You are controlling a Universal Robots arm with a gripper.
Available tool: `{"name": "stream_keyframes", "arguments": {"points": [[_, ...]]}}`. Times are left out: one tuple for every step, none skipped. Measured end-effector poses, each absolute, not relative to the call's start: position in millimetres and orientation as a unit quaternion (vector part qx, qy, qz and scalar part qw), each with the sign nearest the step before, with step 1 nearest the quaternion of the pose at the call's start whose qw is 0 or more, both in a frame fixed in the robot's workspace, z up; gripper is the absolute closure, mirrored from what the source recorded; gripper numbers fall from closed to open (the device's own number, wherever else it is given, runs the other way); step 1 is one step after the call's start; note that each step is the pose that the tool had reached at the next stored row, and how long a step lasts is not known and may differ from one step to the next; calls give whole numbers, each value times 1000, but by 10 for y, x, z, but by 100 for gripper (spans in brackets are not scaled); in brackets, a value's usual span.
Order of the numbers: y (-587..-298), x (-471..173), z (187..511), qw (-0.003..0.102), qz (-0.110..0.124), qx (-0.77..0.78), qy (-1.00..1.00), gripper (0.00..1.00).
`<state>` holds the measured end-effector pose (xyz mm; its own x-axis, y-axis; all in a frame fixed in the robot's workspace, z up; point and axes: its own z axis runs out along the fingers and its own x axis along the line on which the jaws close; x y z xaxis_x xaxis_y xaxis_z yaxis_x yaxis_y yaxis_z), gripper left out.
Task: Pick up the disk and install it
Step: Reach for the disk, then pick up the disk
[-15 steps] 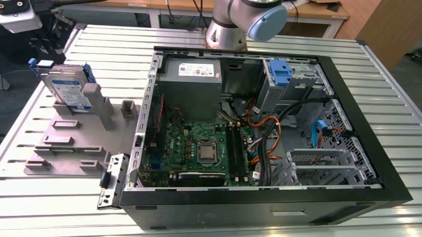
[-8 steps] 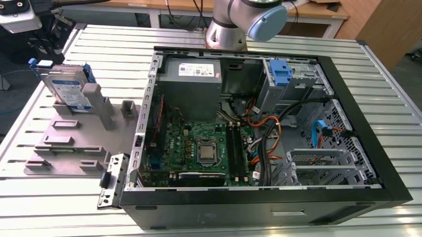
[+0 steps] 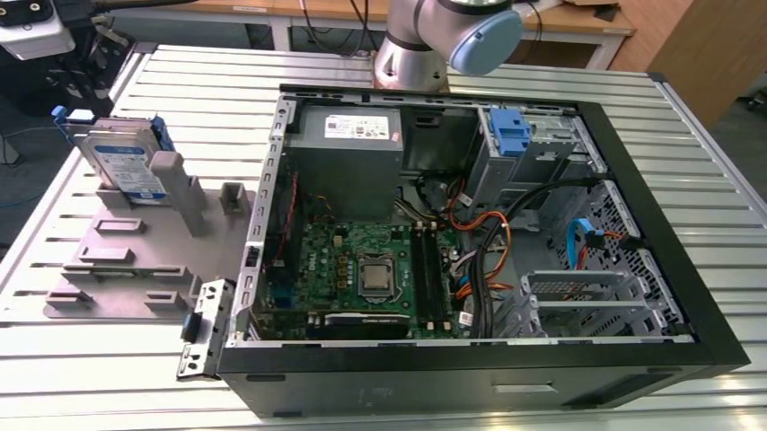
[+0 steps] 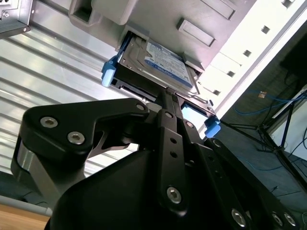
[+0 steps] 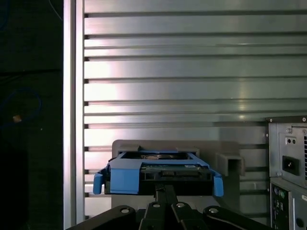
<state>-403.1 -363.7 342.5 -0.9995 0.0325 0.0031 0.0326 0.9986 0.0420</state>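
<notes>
Exterior view: a slatted metal table (image 3: pixel 480 63) carries an open computer case (image 3: pixel 671 296). Off to the exterior view's left, the disk (image 3: pixel 126 166) stands on edge in a grey holder (image 3: pixel 120 260), well apart from the case.

Second wrist view: the gripper (image 4: pixel 165 92) points straight at the disk (image 4: pixel 163 60), tips drawn together with nothing between them, just beside its near edge. Beyond lies dark floor with cables (image 4: pixel 268 124).

First wrist view: the gripper (image 5: pixel 161 188) sits centred at the disk's (image 5: pixel 158 172) blue-railed end.
</notes>
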Motion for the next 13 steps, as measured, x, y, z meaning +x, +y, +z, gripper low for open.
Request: {"name": "stream_keyframes", "arguments": {"points": [[-3637,-4043,3423,1,-21,-15,-1000,89],[-3637,-4053,3421,1,-21,-14,-1000,89],[-3637,-4057,3418,1,-21,-13,-1000,89],[-3637,-4057,3416,1,-21,-11,-1000,89],[-3637,-4058,3414,1,-21,-9,-1000,89],[-3637,-4058,3414,1,-20,-9,-1000,89],[-3637,-4059,3414,1,-20,-9,-1000,89],[-3637,-4059,3413,1,-20,-9,-1000,89],[-3637,-4059,3413,1,-20,-9,-1000,89],[-3637,-4059,3413,1,-19,-9,-1000,89],[-3637,-4059,3413,1,-19,-9,-1000,89],[-3637,-4059,3413,1,-19,-9,-1000,89],[-3637,-4059,3413,1,-19,-9,-1000,89]]}}
